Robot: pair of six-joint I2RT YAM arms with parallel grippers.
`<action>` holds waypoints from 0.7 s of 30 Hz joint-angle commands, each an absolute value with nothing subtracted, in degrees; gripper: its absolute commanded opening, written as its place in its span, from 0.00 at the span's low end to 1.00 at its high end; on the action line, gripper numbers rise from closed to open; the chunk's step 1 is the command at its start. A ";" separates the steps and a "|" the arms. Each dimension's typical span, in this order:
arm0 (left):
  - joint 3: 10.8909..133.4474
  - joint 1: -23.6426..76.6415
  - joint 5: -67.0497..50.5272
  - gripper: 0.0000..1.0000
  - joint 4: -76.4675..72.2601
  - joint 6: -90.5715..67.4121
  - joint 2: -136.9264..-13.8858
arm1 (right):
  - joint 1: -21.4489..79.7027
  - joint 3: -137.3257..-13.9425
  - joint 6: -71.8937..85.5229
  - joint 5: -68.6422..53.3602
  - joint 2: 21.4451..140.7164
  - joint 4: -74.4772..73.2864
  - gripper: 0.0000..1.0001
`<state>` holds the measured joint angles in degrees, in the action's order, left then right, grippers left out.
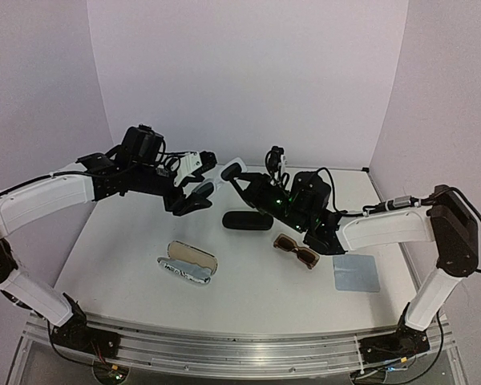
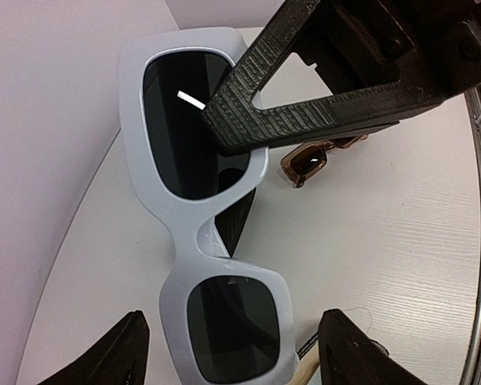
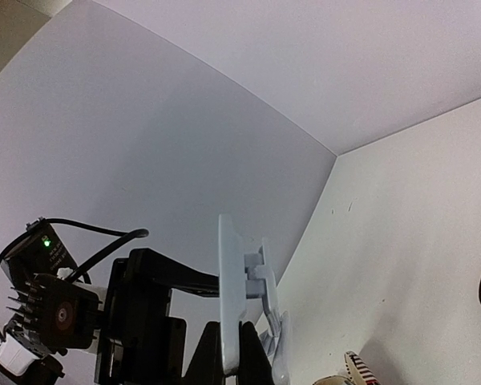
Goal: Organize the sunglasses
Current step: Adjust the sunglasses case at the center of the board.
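Note:
The white-framed sunglasses (image 2: 184,233) with dark lenses hang in the air above the back of the table, also visible from above (image 1: 227,169). My right gripper (image 3: 231,362) is shut on one end of the white frame, seen edge-on (image 3: 229,289), and one of its black fingers (image 2: 305,104) crosses the upper lens. My left gripper (image 2: 232,357) is open, its fingertips (image 2: 112,353) standing on either side of the lower lens without touching it. The brown sunglasses (image 1: 295,250) lie on the table right of centre, under the right arm.
A shut black case (image 1: 247,220) lies mid-table. An open striped white case (image 1: 188,263) sits nearer the front left. A light-blue cloth (image 1: 356,273) lies at the front right. The back and side walls stand close behind both grippers.

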<state>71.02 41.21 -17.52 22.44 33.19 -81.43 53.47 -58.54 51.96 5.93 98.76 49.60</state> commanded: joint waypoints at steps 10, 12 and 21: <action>73.30 41.31 -18.04 0.50 21.64 33.69 -82.00 | 53.85 -59.53 53.38 4.46 98.83 52.70 0.00; 73.20 41.33 -17.94 0.46 21.91 33.98 -81.93 | 53.80 -59.39 53.83 4.03 99.27 52.76 0.00; 72.48 41.30 -17.30 0.18 23.17 35.61 -81.43 | 53.84 -59.51 55.01 1.31 101.40 53.11 0.08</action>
